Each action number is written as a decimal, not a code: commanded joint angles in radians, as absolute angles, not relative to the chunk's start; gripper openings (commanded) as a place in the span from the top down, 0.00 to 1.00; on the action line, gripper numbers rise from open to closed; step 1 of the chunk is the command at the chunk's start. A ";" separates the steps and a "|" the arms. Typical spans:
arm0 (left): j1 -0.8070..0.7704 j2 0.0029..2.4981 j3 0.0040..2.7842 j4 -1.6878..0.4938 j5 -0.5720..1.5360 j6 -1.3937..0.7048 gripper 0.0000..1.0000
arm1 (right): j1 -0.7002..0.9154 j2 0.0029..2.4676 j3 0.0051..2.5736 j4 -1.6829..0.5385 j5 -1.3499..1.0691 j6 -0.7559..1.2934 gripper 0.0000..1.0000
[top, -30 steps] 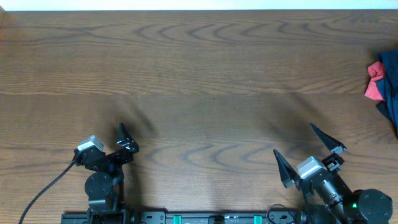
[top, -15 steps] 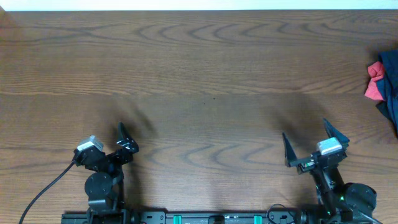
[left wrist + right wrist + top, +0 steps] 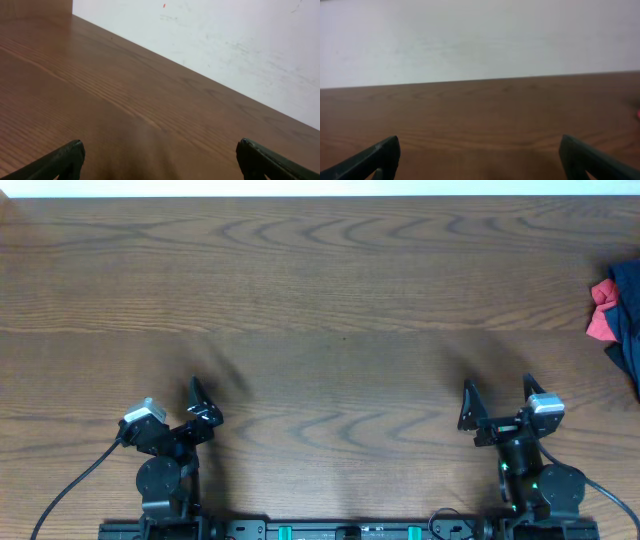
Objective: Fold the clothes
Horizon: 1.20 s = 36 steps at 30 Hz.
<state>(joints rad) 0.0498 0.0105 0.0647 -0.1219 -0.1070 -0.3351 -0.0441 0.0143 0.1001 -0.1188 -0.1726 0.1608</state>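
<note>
Navy clothes (image 3: 628, 330) | wooden table (image 3: 320, 300) right edge | touching red cloth (image 3: 599, 326)

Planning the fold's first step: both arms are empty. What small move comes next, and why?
Probably reach the right gripper toward the clothes at the overhead view's right edge: its jaws are open and empty, it is the nearer arm, and the garment lies bunched, partly out of frame.

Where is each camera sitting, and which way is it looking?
Overhead: above the table, looking straight down; shows both arms, the open left gripper and right gripper, and the clothes at the right edge.
Left wrist: on the left arm, looking low across the wood to a white wall; its fingertips show.
Right wrist: likewise on the right arm; its fingertips show.
Shared: both wrist views show wood and wall.
</note>
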 commanded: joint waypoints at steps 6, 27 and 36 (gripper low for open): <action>0.054 0.005 0.034 -0.128 -0.104 -0.319 0.02 | -0.032 0.005 0.013 -0.078 -0.111 0.232 0.01; 0.054 0.005 0.034 -0.128 -0.104 -0.319 0.02 | -0.019 0.004 0.006 -0.069 -0.086 0.201 0.01; 0.054 0.005 0.034 -0.129 -0.104 -0.319 0.02 | -0.019 0.005 0.006 -0.067 -0.086 0.201 0.01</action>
